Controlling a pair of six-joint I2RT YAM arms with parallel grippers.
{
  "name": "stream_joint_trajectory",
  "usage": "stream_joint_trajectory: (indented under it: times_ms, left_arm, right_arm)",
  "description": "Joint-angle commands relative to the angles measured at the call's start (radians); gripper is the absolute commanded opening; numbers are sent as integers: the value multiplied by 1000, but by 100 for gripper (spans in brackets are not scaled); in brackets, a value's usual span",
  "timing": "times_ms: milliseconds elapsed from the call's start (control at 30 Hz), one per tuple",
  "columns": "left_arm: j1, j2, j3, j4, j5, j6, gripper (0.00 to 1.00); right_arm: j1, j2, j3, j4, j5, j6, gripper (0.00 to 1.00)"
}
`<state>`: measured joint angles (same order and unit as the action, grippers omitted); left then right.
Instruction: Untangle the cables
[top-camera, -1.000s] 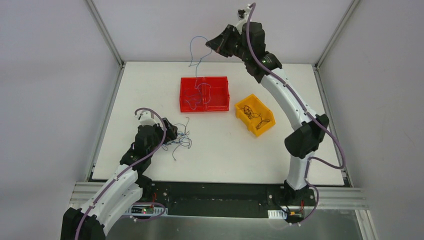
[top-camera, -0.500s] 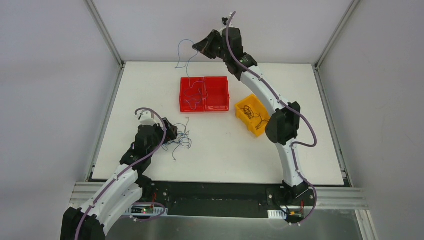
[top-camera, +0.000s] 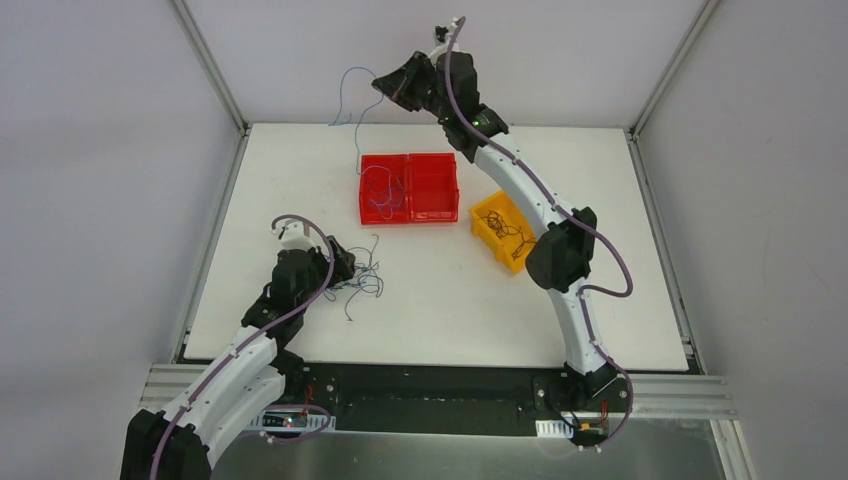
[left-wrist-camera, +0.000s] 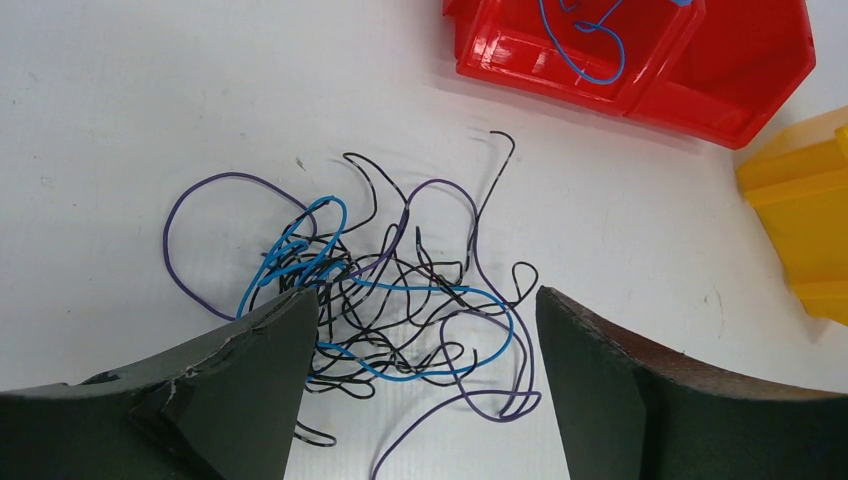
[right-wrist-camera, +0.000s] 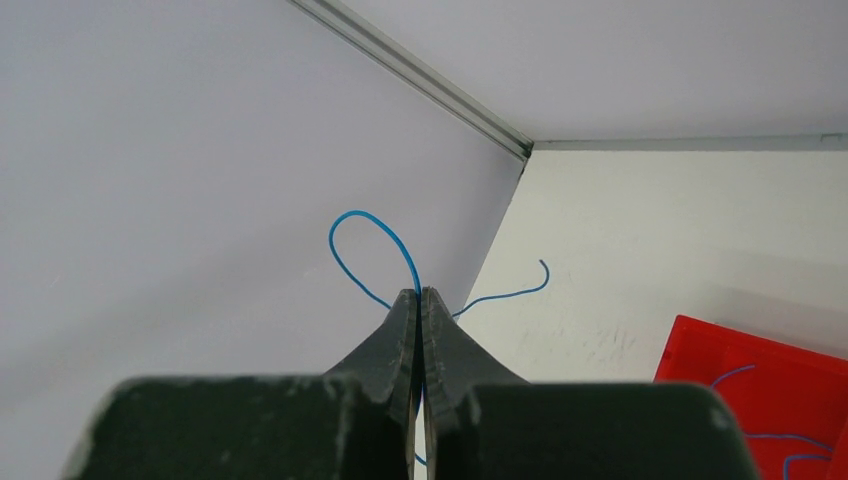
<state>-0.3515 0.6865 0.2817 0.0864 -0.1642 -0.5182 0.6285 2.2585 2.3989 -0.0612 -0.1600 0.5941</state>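
As the right arm swings left, its right jaws, pinched shut on one blue cable (top-camera: 341, 98), carry it from over the red bin (top-camera: 409, 219) out past the bin's left edge, toward the upper left of the top view. The cable hangs free of everything, so it looks separated, but it isn't binned yet. The left jaws stand wide and hold nothing, straddling the tangle (left-wrist-camera: 380, 300) on the tabletop (top-camera: 450, 300) at lower left.
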Motion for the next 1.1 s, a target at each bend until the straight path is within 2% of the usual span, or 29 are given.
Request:
stream_joint_trajectory:
  times_ms: [0, 433, 633, 867, 1067]
  left_arm:
    - [5, -8, 7, 34, 0, 14, 81]
    - [5, -10, 7, 29, -7, 20, 80]
    - [5, -17, 7, 27, -10, 20, 80]
    - [5, -13, 8, 27, -10, 21, 80]
    - [5, -19, 8, 23, -15, 23, 80]
  right_arm:
    - [4, -4, 15, 70, 17, -22, 0]
    - [-17, -89, -419, 211, 29, 4, 0]
    - [-54, -204, -619, 273, 30, -9, 0]
    - [-61, -329, -744, 271, 21, -75, 0]
    - [-61, -418, -853, 270, 74, -106, 0]
